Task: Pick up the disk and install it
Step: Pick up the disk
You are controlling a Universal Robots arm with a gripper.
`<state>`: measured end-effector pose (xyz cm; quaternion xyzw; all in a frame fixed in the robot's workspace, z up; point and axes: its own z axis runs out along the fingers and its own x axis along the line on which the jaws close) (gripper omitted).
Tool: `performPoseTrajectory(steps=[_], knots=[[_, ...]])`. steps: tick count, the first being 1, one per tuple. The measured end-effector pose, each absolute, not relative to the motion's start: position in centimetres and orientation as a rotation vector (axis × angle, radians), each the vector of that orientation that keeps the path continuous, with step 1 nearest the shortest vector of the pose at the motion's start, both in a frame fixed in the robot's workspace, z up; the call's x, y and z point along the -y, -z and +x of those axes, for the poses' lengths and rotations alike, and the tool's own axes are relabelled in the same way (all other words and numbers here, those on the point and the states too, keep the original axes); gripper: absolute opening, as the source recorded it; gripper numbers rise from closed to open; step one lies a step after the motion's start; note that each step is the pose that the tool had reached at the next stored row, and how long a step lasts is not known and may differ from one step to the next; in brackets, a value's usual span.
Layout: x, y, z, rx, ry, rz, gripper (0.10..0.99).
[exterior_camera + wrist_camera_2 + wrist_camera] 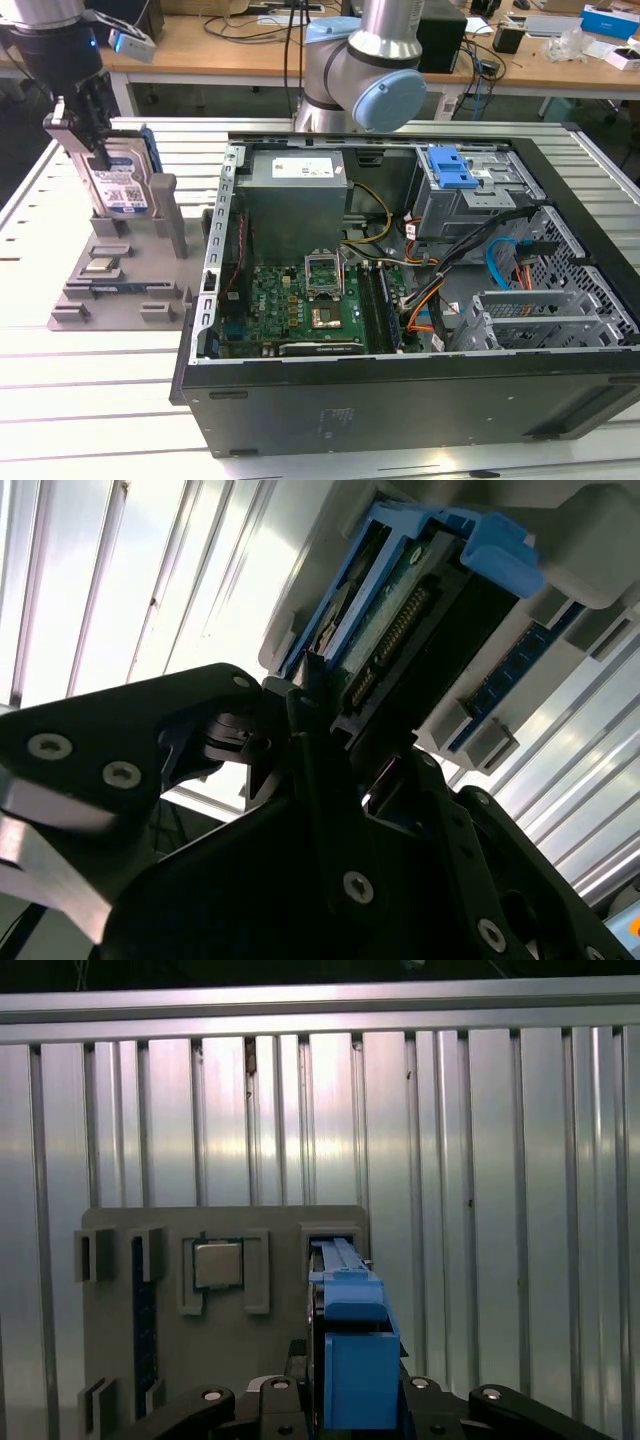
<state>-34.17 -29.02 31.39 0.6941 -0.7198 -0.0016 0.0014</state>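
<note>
The disk [126,182], a silver drive with a white-and-blue label in a blue bracket, stands upright in a slot of the grey holder [110,300] at the exterior view's left. My gripper [90,140] comes down over its upper edge, with the black fingers [100,120] on both sides and shut on it. In the first wrist view the blue bracket of the disk [350,1330] sits between my fingers [490,1400] above the holder [270,1360]. The second wrist view shows the disk's underside and connector [400,630] right at my fingers [320,730].
The open computer case [400,400] lies to the exterior view's right of the holder, with a motherboard [310,300] and a drive bay with a blue latch [450,165]. A small square chip [218,1263] and a blue memory stick [143,1310] rest in the holder. The arm's base [365,70] stands behind the case.
</note>
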Motion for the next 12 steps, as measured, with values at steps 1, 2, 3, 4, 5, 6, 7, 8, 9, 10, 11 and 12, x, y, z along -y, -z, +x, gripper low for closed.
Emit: performPoseTrajectory(steps=[1, 2, 3, 4, 5, 6, 7, 8, 9, 10, 11, 12], knots=[[29.0, -31.5, -34.2, 2.259, 0.005, 2.179, 0.365], [29.0, -31.7, -34.2, 2.259, 0.005, 2.179, 0.365], [29.0, -31.8, -34.2, 2.259, 0.005, 2.179, 0.365], [29.0, -31.9, -34.2, 2.259, 0.005, 2.179, 0.365], [29.0, -32.1, -34.2, 2.259, 0.005, 2.179, 0.365], [29.0, -32.3, -34.2, 2.259, 0.005, 2.179, 0.365], [29.0, -32.6, -34.2, 2.259, 0.005, 2.179, 0.365], [29.0, -32.8, -34.1, 2.259, 0.005, 2.179, 0.365], [29.0, -32.9, -34.1, 2.259, 0.005, 2.179, 0.365], [29.0, -33.1, -34.1, 2.259, 0.005, 2.179, 0.365], [29.0, -33.2, -34.1, 2.259, 0.005, 2.179, 0.365], [29.0, -33.4, -34.1, 2.259, 0.005, 2.179, 0.365]])
